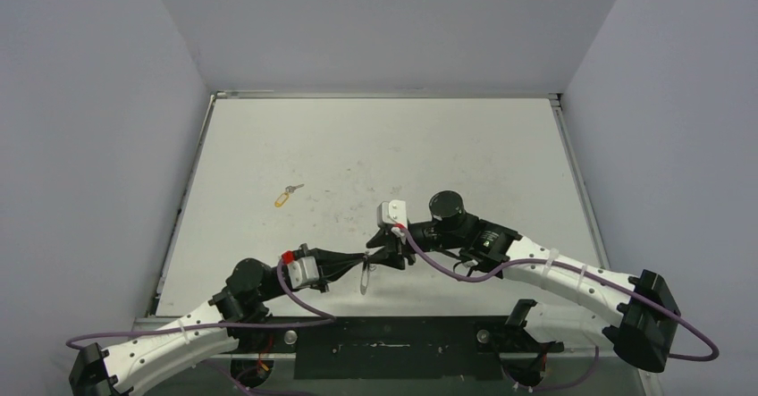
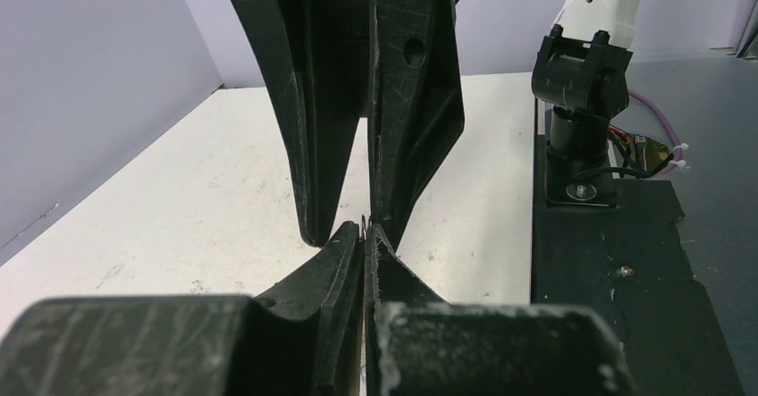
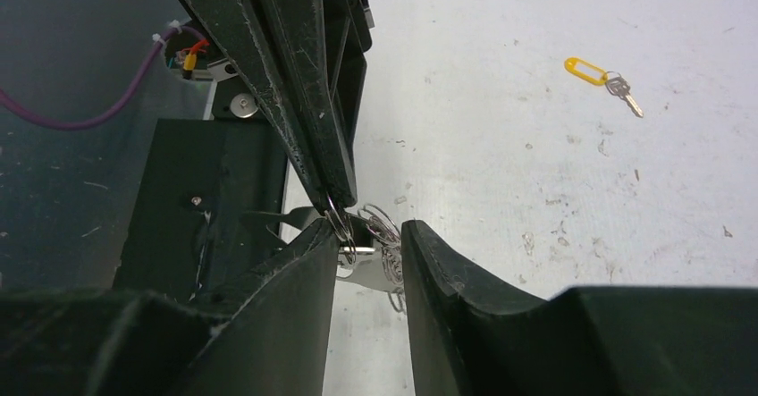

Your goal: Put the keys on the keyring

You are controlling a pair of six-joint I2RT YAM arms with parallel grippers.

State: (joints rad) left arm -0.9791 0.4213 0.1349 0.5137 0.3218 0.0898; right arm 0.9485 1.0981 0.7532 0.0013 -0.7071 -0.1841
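Pinching a small ring of the keyring, the left gripper is clamped tight, seen only from the right wrist; right gripper jaws stand parted around its tangled rings, contact unclear. Overhead, the yellow-tagged key lies at ten o'clock of both.

Top overhead, distant; wrist views close, facing opposing fingers.
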